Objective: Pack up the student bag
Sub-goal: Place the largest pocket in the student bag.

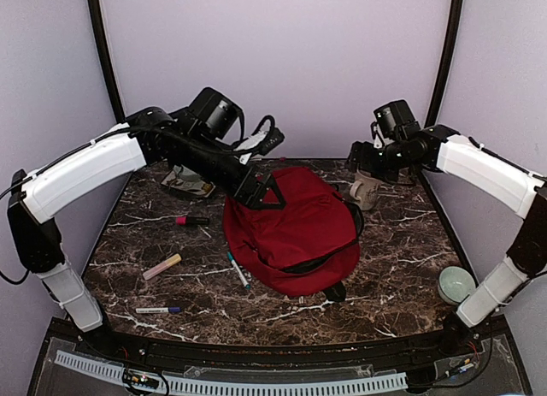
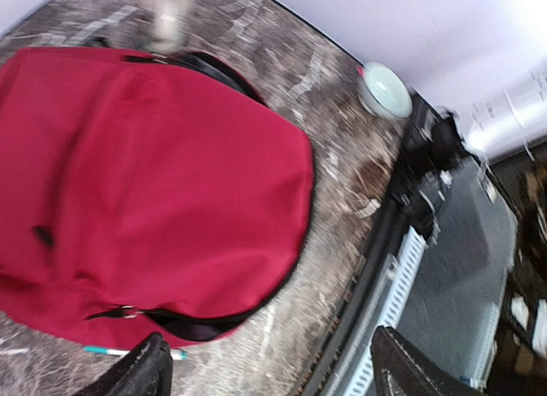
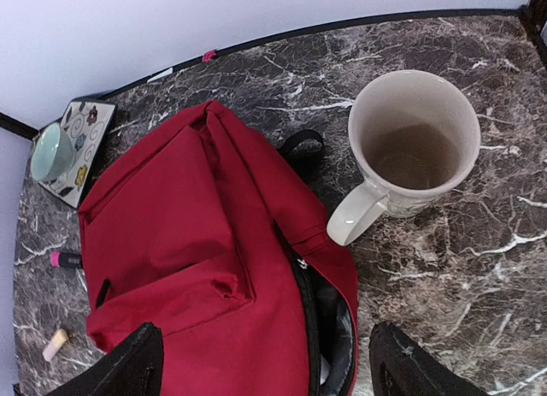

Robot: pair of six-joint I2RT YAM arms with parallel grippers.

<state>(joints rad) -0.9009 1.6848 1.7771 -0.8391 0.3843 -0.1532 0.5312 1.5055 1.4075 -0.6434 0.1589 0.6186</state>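
Red soft fabric backpack (image 1: 295,229) lies centre-frame, zip partly open; left gripper (image 2: 269,375) and right gripper (image 3: 269,370) both spread, empty.

This is a robot lab booth: plain pale purple walls (image 1: 282,62) stand around a dark marble-look table (image 1: 402,251), and two white and black robot arms (image 1: 85,169) reach over it.
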